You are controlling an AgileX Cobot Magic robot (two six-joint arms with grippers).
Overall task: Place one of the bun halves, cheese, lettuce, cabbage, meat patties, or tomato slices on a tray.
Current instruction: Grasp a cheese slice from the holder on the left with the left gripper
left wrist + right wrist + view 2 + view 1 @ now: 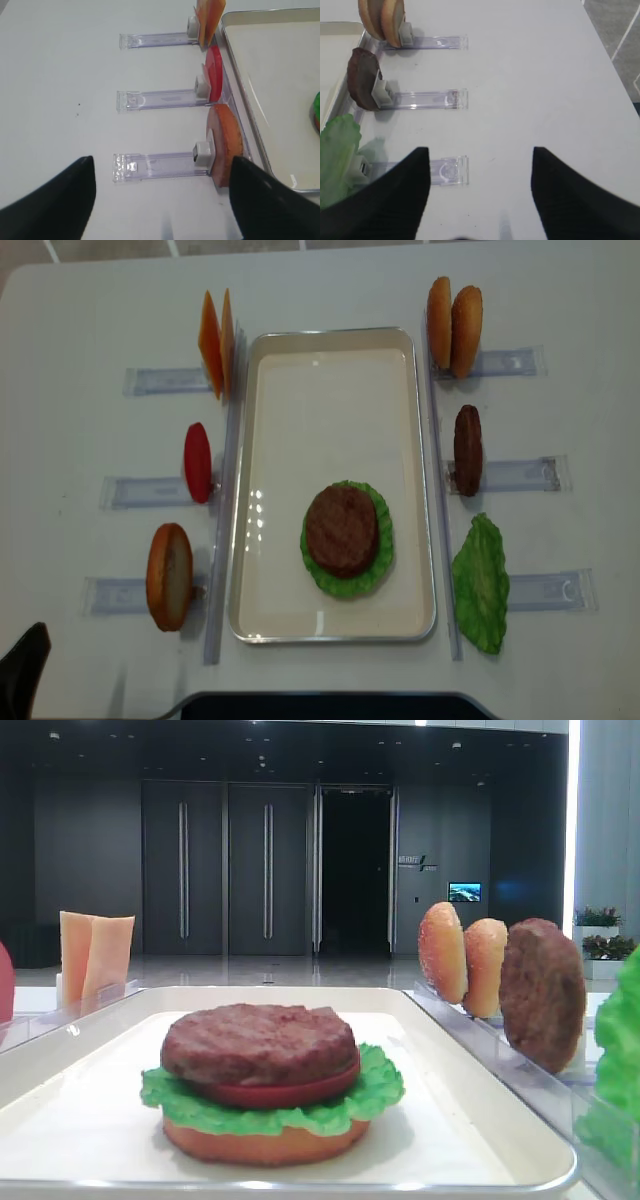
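Tray [250,490]: you have bun base, lettuce, tomato and meat patty [342,530] stacked. Cheese [215,340] stands racked left, close together. Left gripper [162,200] and right gripper [480,190]: jaws spread, empty. Next, likely: fetch a slice, gripped by its edge.

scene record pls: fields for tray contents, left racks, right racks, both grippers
tray: one stack, bottom to top bun half, lettuce, tomato slice, meat patty
left racks, far to near: cheese, tomato, bun, all standing on edge
right racks, far to near: two buns, patty, loose lettuce leaf
left gripper: open, empty, over the table
right gripper: open, empty
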